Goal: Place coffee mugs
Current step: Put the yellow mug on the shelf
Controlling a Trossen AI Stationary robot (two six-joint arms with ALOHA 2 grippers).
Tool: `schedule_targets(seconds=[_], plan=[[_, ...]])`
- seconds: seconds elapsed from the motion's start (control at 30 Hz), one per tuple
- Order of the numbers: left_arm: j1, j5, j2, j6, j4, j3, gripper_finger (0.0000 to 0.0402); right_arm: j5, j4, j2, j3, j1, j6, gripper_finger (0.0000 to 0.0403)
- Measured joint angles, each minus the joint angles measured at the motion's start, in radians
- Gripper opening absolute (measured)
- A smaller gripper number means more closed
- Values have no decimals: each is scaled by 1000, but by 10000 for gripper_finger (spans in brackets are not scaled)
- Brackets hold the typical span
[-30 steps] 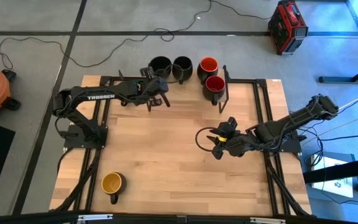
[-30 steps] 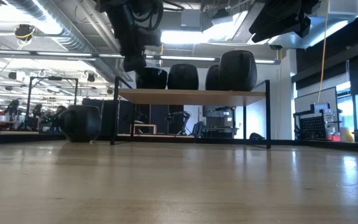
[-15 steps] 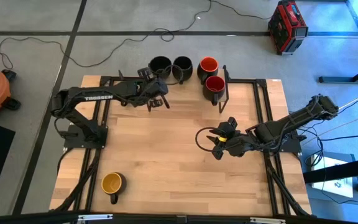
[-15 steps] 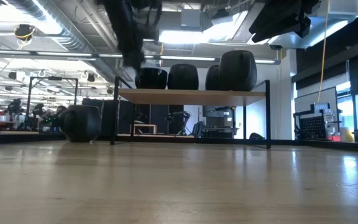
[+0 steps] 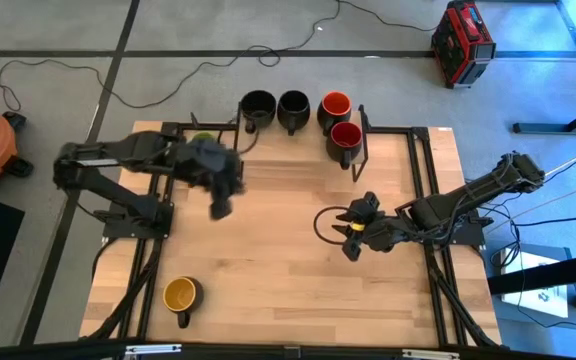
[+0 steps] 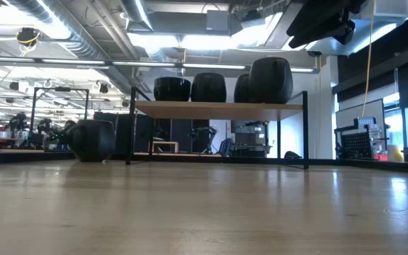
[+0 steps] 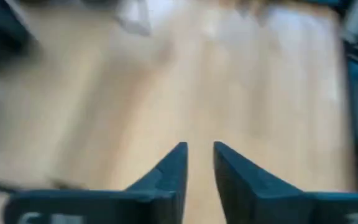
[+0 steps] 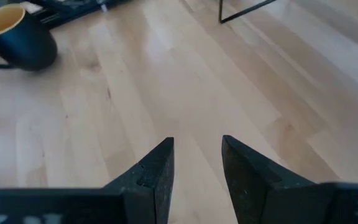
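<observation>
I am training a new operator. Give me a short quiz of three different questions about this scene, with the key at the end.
1. How many mugs stand on the raised rack? A) two B) four C) six
2. True or false: the right gripper holds a mug.
3. Fill the gap: the mug farthest from the rack has a ____ inside.

Key
1. B: two with black insides, one orange-red, one dark red.
2. False: its fingers stand apart over bare table with nothing between them.
3. yellow
</observation>
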Motion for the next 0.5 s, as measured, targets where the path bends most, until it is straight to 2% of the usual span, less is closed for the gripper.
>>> schedule_targets(seconds=[0.2, 0.3, 0.5], plan=[[-174, 167, -13, -287, -291, -5, 151, -46, 0, 0, 0, 0, -26, 122], [-286, 211, -11, -383, -312, -47, 170, -49, 0, 0, 0, 0, -45, 122], [-509, 213, -10, -523, -298, -156, 176, -52, 0, 0, 0, 0, -50, 122]])
